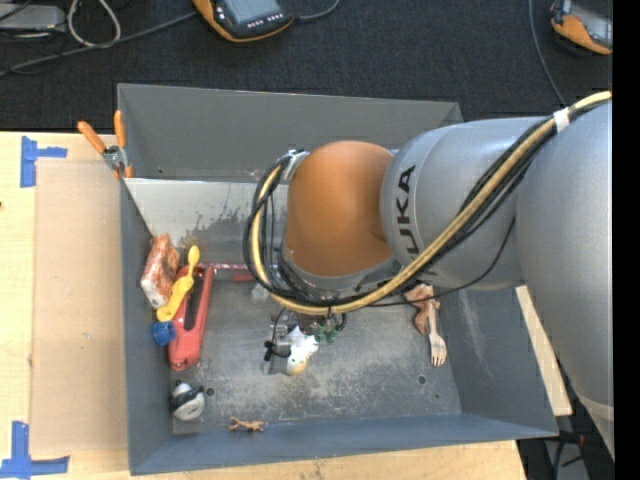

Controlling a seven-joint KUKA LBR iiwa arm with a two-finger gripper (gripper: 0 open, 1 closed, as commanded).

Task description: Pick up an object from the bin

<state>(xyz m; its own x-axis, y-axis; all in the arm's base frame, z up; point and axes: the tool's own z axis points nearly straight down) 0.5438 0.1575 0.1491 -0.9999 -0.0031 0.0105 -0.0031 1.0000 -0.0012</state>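
Inside the grey bin (300,128), mid-frame, the hand (283,346) is hanging by a small white-and-yellow toy (298,358); spread or pinching, I cannot tell. Grabbing seems to be starting; next it needs a firm pinch.

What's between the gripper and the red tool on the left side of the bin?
Nothing: in the camera view, only bare bin floor separates the gripper from the red tool.

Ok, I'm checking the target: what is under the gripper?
A small white and yellow thing sits on the bin floor right under the gripper. The orange cover hides the floor further back.
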